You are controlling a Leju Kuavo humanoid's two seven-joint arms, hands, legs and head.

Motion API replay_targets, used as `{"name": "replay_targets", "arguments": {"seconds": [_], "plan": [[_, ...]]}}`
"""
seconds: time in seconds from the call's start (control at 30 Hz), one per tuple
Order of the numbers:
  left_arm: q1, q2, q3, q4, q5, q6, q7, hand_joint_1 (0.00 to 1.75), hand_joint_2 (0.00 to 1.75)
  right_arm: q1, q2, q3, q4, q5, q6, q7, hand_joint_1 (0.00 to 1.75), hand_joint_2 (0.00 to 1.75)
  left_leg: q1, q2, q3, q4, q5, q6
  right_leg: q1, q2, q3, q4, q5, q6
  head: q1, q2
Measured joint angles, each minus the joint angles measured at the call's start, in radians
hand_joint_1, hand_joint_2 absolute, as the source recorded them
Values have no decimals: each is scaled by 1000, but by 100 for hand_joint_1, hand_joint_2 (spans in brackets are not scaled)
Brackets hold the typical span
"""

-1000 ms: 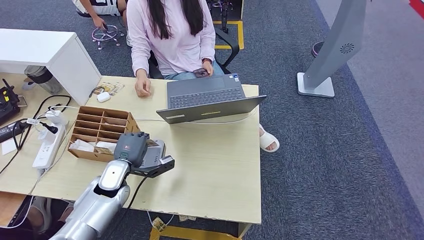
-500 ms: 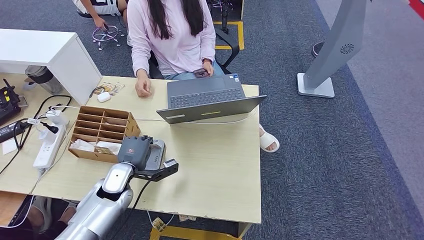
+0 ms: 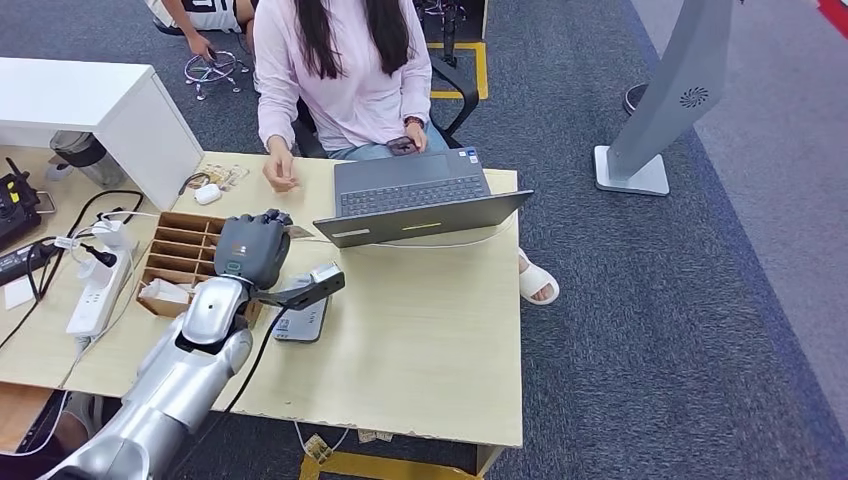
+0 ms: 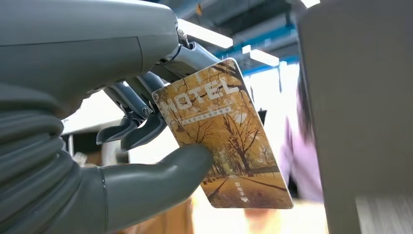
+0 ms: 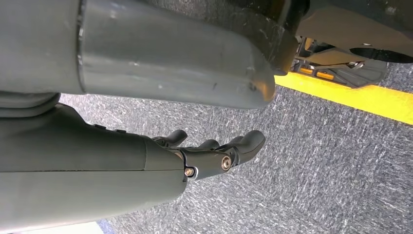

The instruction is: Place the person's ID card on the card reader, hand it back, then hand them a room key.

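My left hand hovers over the wooden organizer box, on the side nearest the person. In the left wrist view this hand pinches a golden room key card printed with trees and the word HOTEL, between thumb and fingers. The grey card reader lies flat on the table just to the right of the box, with nothing on it. A person in a pink top sits across the table, one hand raised just above its far edge. My right hand hangs over the carpet, fingers loosely spread, holding nothing.
An open grey laptop stands to the right of my left hand, its cable trailing across the table. A white power strip with cables lies to the left. A white cabinet stands at the back left. A grey kiosk stand rises from the carpet.
My left hand has risen from the card reader and moved toward the person, uncovering the reader. The person's hand has lifted slightly off the table.
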Motion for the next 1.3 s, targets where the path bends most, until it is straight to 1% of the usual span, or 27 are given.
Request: {"name": "replay_targets", "arguments": {"seconds": [0.1,0.27,0.43,0.53,0.7,0.73,0.83,0.87,0.97,1.07,1.17,1.3], "plan": [[-61,18,2,13,8,18,-12,175,175,0,0,1,1,10,2,2,0,0,0,0,0,0,0,0,0,0,0,0,0,0,0,0],[-171,43,4,59,-10,18,-20,175,175,-1,0,7,1,21,8,11,0,0,0,0,0,0,1,0,0,0,0,0,0,0,0,0],[-274,52,4,122,-25,9,-21,175,175,-1,1,9,1,28,17,11,0,0,0,0,-1,0,1,0,0,0,0,0,1,0,0,0],[-303,52,4,141,-29,5,-20,175,175,-2,1,9,1,28,18,11,0,0,0,0,-1,0,1,0,0,0,0,0,1,0,0,0],[-305,52,4,143,-30,5,-20,175,175,-2,2,9,1,28,18,11,0,0,0,0,-1,0,1,0,0,0,0,0,1,0,0,0],[-311,52,4,147,-30,3,-20,169,175,-2,2,9,1,28,18,11,0,0,0,0,-1,0,1,0,0,0,0,0,1,0,0,0],[-333,47,4,176,-32,-13,-12,38,175,-2,2,9,1,28,16,12,0,0,0,0,0,0,1,0,0,0,-1,0,1,0,0,0],[-334,45,4,183,-26,-15,-8,0,175,-2,2,9,1,28,15,13,0,0,0,0,-1,0,1,0,0,0,-1,0,1,0,0,0],[-305,40,4,164,17,-8,-12,0,175,-2,2,9,1,23,15,15,0,0,0,0,-1,0,1,0,0,0,-1,0,1,0,0,0],[-222,40,4,78,53,-5,-18,0,175,-1,2,8,1,15,12,14,0,0,0,1,-1,0,1,0,0,1,-1,0,1,0,0,0],[-95,43,4,-59,73,4,-20,0,175,0,3,5,1,4,5,13,0,0,0,1,-1,0,0,0,0,1,-1,0,1,0,0,0],[114,63,4,-258,69,7,-26,0,175,5,7,-7,2,-14,-14,6,0,0,0,2,-1,0,-1,0,0,2,-2,0,0,0,0,0]]}}
